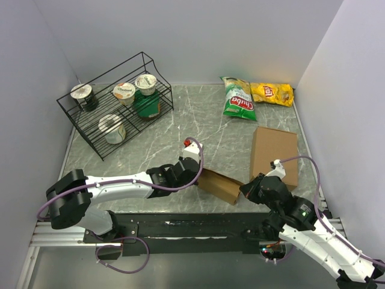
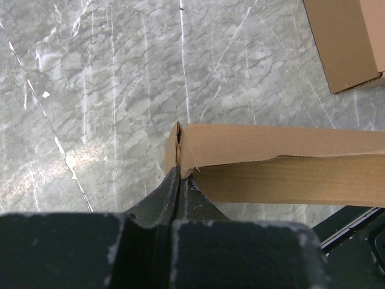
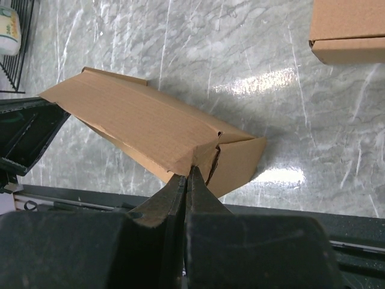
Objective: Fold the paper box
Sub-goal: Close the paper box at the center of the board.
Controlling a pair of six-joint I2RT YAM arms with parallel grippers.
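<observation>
Top view: grey marble table (image 1: 198, 120) is filling the middle of the frame. One black wire rack (image 1: 114, 111) is sitting at 10 o'clock, holding four foil-lidded cups (image 1: 124, 90): all are standing upright, one of them at the rack's near end. A dark green tub (image 1: 146, 105) is sitting in the rack just below the rightmost cup; I cannot tell what it is.

One plain cardboard slab (image 1: 274, 153) is lying flat at 3 o'clock, apart from everything else. Two snack bags are lying side by side at 1 o'clock, a green chip bag (image 1: 237, 99) and a yellow Lay's bag (image 1: 272, 93).

One paper box (image 1: 219, 185) is sitting at 6 o'clock near the table's front edge, between the two arms, partly folded into a long, low, tilted shape.

The left gripper (image 2: 180, 177) is pinching the box's left corner, jaws closed tight on the cardboard edge. The right gripper (image 3: 188, 177) is pinching a small flap at the box's right end, jaws also closed narrow on it.

Only the top view is showing the rack contents and the bags in full. The left wrist view is showing the pinched corner seam and a slab corner at 1 o'clock. The right wrist view is showing the box's open end flap, the left gripper's black body at 9 o'clock, and one cup at 11 o'clock.
</observation>
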